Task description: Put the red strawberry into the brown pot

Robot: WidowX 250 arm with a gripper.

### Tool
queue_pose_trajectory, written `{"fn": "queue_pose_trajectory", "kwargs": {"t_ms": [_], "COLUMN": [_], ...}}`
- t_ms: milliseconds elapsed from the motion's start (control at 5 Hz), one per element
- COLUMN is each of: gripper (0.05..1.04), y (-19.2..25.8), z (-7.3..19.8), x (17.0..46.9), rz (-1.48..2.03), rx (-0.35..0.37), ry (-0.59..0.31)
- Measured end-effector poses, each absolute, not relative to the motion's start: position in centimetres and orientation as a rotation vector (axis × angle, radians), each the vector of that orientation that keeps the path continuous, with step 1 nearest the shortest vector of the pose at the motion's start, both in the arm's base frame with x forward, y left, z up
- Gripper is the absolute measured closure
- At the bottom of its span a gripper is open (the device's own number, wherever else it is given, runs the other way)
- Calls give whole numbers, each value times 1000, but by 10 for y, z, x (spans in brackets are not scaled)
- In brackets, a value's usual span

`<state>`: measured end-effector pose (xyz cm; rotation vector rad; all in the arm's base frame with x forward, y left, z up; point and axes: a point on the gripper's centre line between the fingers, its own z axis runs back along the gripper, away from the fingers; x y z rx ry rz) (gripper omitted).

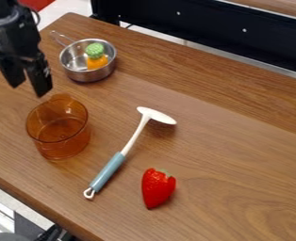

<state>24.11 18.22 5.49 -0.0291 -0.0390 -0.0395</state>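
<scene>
The gripper [28, 89] hangs at the upper left, above the table and just up and left of the brown pot; it is open, with a gap between its two fingers and nothing in it. The see-through amber-brown pot [60, 146] stands upright at the left, its inside bare. The red strawberry [157, 188] lies on the wooden table at the lower middle, green leaves at its top, well to the lower right of the gripper and the pot.
A steel pan [86, 75] holding an orange-and-green toy [96, 55] stands behind the pot. A white ladle-like utensil with a blue handle [108, 172] lies between pot and strawberry. The wooden table's [239, 155] front edge runs along the lower left; a black rail [207, 23] lies behind.
</scene>
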Motion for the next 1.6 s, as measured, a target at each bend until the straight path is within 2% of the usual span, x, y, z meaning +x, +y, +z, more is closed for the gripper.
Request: {"fn": "queue_pose_trajectory", "kwargs": {"t_ms": [200,400,600,800,1000,1200,1400,1600], "gripper": [83,83,83,83,83,83,83,83], "y": [159,137,98,55,23,-3,-18,-30], "z": [86,105,101,84,70,65,65,53], "x": [230,221,210,200,198,197,202,206], "rz": [-106,-109,-114,-155,-121,-134,-120,-137], "rx": [-84,-155,-164,-189,-232,-250,-231,-208], "ry": [-85,-46,-16,-31,-49,-111,-122,-138]}}
